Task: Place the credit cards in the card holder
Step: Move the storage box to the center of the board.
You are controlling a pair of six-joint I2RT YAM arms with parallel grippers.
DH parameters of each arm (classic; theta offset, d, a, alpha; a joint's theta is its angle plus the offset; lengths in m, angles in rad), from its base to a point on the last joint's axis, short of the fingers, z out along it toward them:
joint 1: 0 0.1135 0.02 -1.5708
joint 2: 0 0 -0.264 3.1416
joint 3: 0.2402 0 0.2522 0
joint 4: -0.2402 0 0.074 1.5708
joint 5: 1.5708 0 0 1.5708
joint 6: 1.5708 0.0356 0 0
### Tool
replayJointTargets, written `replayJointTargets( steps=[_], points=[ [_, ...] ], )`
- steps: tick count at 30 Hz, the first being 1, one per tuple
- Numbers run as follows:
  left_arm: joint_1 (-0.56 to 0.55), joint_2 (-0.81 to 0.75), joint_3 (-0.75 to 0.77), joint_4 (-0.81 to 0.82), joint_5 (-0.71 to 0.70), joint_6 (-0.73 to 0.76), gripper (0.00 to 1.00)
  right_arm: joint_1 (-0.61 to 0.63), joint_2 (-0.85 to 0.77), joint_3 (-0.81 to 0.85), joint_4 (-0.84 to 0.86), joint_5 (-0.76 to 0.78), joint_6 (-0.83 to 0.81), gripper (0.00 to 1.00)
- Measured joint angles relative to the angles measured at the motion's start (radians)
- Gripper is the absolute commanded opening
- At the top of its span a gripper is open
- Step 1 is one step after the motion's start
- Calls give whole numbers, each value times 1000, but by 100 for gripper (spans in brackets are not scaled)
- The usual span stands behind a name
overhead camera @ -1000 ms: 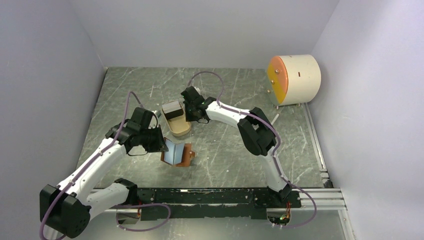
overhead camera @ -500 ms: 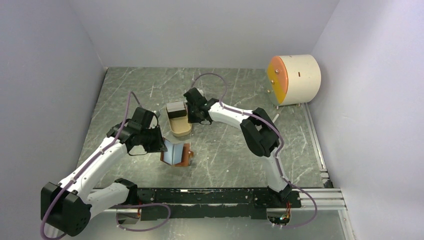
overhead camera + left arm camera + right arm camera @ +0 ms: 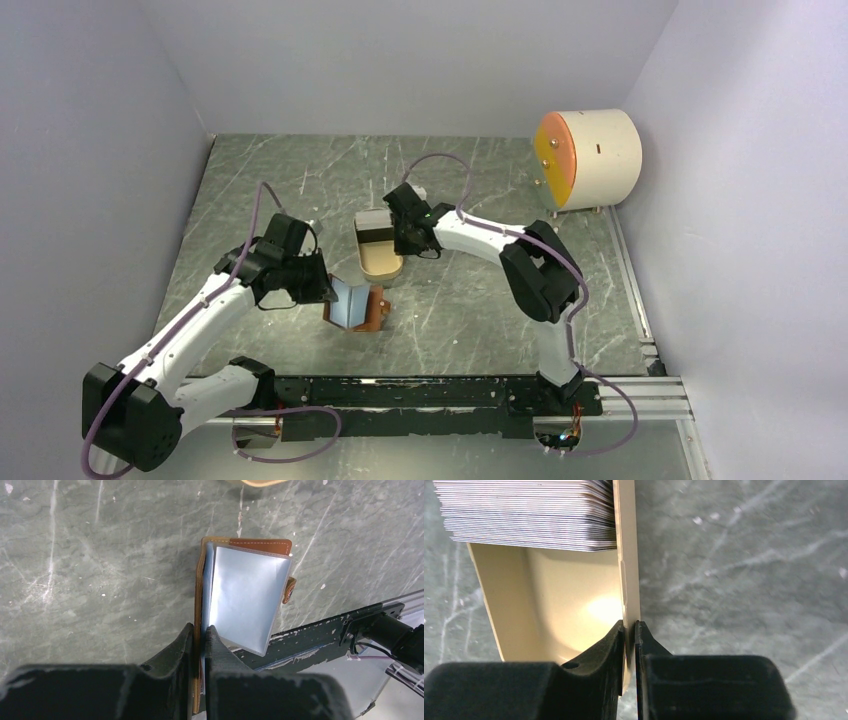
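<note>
The card holder is a reddish-brown leather wallet lying open near the table's front. Its pale glossy inside faces up. My left gripper is shut on the holder's left leather flap, seen edge-on between the jaws in the left wrist view. The credit cards are a thick grey stack at the far end of a tan tray. My right gripper is shut on the tray's right wall, at its near end.
A cream cylinder with an orange face stands at the back right. Pale walls close the table on three sides. A black rail carrying the arm bases runs along the front edge, just beyond the holder.
The right gripper has drawn the tan tray and its stack of cards to the right and a little nearer. The left gripper has kept its hold on the card holder, almost still.
</note>
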Motion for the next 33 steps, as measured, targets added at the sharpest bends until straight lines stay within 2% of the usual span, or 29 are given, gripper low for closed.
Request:
replayJointTargets(
  steps=[14,27,33],
  points=[
    [0,57,-53,135,163,-15,9,-26,-210,-262,-31,43,56,14],
    [-47,132,-51,199,166,-33,9,-39,-325,-397,-30,55,108,14],
    [-92,164,-51,220,164,-43,9,-41,-361,-436,-31,55,129,25]
  ],
)
